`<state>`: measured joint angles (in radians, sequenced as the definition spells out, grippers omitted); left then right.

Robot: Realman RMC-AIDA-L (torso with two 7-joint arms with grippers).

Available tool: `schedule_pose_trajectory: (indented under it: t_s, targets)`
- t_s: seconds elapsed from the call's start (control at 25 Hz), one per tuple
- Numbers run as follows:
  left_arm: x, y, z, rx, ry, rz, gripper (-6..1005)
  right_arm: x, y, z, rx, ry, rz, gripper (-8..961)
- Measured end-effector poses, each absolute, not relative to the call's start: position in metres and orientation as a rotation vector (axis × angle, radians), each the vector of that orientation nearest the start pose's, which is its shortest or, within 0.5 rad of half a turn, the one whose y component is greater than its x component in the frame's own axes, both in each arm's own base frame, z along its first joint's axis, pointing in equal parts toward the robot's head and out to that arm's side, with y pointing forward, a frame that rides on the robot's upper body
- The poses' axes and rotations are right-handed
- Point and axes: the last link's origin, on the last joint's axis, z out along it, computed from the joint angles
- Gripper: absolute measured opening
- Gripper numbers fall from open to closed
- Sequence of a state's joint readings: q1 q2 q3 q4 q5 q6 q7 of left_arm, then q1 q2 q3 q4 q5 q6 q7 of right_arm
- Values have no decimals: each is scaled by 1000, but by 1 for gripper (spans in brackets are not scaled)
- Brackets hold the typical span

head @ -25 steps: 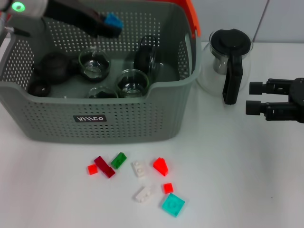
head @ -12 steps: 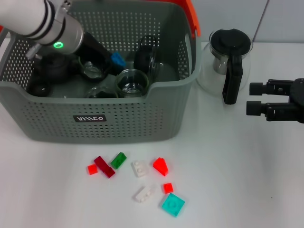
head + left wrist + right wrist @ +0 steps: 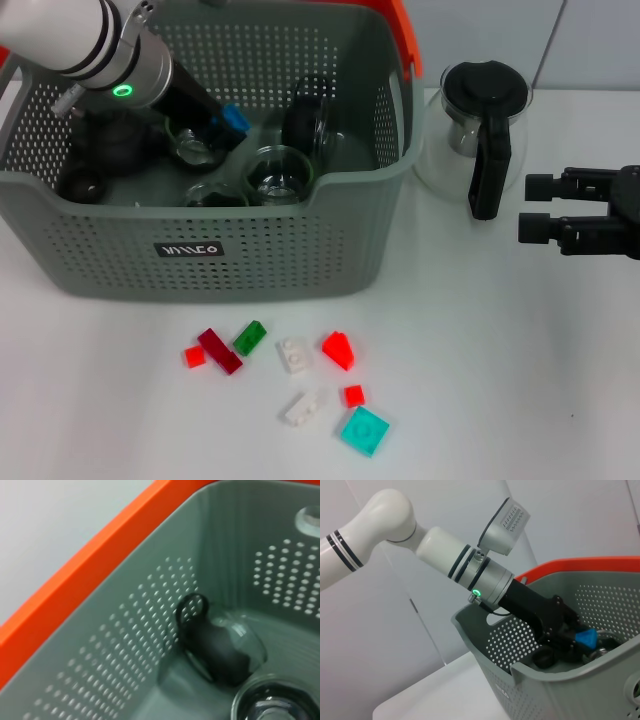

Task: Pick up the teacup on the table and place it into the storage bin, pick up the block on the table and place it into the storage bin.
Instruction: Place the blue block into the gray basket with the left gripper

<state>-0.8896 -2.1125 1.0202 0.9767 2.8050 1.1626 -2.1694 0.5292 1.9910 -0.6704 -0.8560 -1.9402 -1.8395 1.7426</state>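
The grey perforated storage bin [image 3: 260, 262] with its orange handle [image 3: 404, 35] stands at the back left. My left gripper [image 3: 222, 124] reaches down inside it, shut on a small blue block [image 3: 235, 118], which also shows in the right wrist view [image 3: 585, 639]. Several glass teacups lie in the bin, among them one right under the gripper [image 3: 197, 146] and one near the front wall [image 3: 278, 172]. The left wrist view shows the bin's inner wall [image 3: 125, 645] and a glass cup [image 3: 220, 647] lying on its side. My right gripper [image 3: 528, 206] hovers open at the right, holding nothing.
A glass pot with a black lid [image 3: 482, 125] stands right of the bin, close to my right gripper. Loose blocks lie on the white table in front of the bin: red [image 3: 338, 349], green [image 3: 250, 337], white [image 3: 293, 355], teal [image 3: 364, 431] and others.
My left gripper has come down from above the bin's back wall into the bin with the blue block, then shifted slightly back left. The right arm has not moved.
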Motion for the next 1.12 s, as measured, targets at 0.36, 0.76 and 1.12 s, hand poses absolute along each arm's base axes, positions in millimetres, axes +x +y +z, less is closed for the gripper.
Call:
schedule_pose_trajectory:
  t_s: [0.36, 0.76, 1.12]
  targets:
    - [-180, 453, 21, -2399, -524, 425, 401, 237, 326, 70, -2819, 793, 810, 822]
    - [-178, 453, 21, -2388, -516, 397, 400, 237, 326, 70, -2819, 792, 809, 822]
    - [-173, 450, 38, -2386, -582, 222, 578, 237, 327, 72, -2821, 779, 808, 822]
